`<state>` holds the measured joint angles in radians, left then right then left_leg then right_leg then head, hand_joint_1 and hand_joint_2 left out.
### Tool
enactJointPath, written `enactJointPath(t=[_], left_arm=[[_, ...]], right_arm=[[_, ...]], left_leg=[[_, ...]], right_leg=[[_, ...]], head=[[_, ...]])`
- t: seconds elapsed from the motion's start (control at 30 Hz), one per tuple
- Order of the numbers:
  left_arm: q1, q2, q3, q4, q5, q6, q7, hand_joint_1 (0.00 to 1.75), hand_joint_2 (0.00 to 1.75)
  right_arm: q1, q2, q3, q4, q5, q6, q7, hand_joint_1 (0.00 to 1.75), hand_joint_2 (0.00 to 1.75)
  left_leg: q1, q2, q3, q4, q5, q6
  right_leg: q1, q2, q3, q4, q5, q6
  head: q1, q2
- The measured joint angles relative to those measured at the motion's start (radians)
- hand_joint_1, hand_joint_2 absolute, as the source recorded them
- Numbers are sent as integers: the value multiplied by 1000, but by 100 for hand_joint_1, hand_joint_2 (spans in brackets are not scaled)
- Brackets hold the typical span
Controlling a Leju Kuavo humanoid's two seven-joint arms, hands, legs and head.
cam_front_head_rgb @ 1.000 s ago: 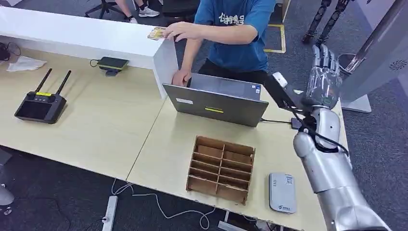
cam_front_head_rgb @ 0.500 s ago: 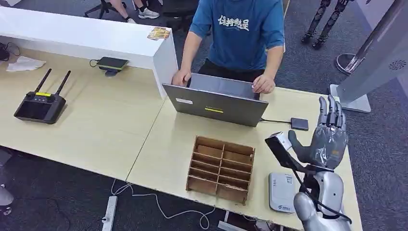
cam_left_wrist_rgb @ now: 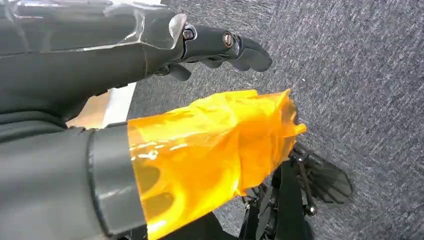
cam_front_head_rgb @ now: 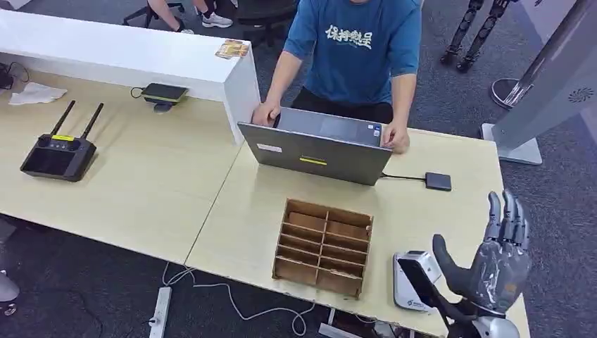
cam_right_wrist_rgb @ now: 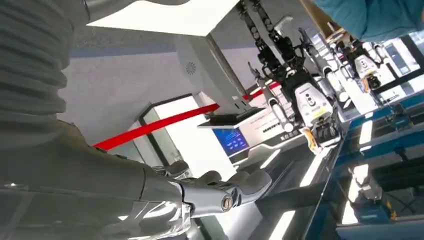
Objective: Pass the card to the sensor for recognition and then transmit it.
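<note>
The card [cam_front_head_rgb: 231,49], small and yellowish, lies on the corner of the white counter [cam_front_head_rgb: 105,53] at the back. The sensor [cam_front_head_rgb: 410,282], a flat light-grey reader, lies near the table's front edge, partly hidden by my wrist mount. My right hand [cam_front_head_rgb: 496,260] hovers just right of it with its fingers spread upward and nothing in it. The right wrist view shows the same hand [cam_right_wrist_rgb: 210,192] with fingers stretched out and empty. In the left wrist view my left hand [cam_left_wrist_rgb: 150,125], its thumb wrapped in orange tape, hangs over grey carpet and holds nothing.
A person [cam_front_head_rgb: 355,49] in a blue shirt stands behind the table with both hands on a grey laptop [cam_front_head_rgb: 315,150]. A wooden divided tray [cam_front_head_rgb: 322,246] sits left of the sensor. A black remote [cam_front_head_rgb: 58,151] and a small black box [cam_front_head_rgb: 438,182] lie on the table [cam_front_head_rgb: 141,190].
My right arm has dropped from high beside the person to low at the table's front right. The person left the card on the counter and put both hands back on the laptop.
</note>
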<state>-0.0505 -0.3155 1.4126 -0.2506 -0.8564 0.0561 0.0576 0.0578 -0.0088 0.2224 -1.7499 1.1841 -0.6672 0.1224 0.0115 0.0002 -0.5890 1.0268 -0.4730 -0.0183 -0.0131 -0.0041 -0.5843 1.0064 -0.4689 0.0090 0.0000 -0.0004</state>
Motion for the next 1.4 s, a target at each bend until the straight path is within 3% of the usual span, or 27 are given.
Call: enactJointPath(t=[0.43,0.67,1.0,1.33,1.4], left_arm=[[1,-2,8,2,31,22,-21,0,0],[1,-2,13,3,33,22,-27,0,0],[1,-2,15,3,35,22,-28,0,0],[1,-2,15,4,42,28,-28,0,0],[1,-2,15,5,45,28,-29,0,0]], right_arm=[[182,22,-37,-138,106,-24,-44,0,175],[223,66,-74,-183,186,-24,-79,0,175],[273,114,-119,-198,173,-24,-135,0,175],[303,124,-131,-181,179,-24,-121,0,175],[309,123,-131,-176,197,-24,-94,0,175]], left_leg=[[0,1,0,0,-1,0],[0,1,1,0,-1,0],[0,1,0,0,-1,0],[0,1,0,0,-1,0],[0,1,0,0,-1,0]], right_leg=[[0,0,0,0,-1,0],[0,0,1,0,-1,0],[0,0,1,0,-1,0],[0,0,0,0,-1,0],[0,0,1,0,-1,0]], head=[[0,0],[0,0],[0,0],[0,0],[0,0]])
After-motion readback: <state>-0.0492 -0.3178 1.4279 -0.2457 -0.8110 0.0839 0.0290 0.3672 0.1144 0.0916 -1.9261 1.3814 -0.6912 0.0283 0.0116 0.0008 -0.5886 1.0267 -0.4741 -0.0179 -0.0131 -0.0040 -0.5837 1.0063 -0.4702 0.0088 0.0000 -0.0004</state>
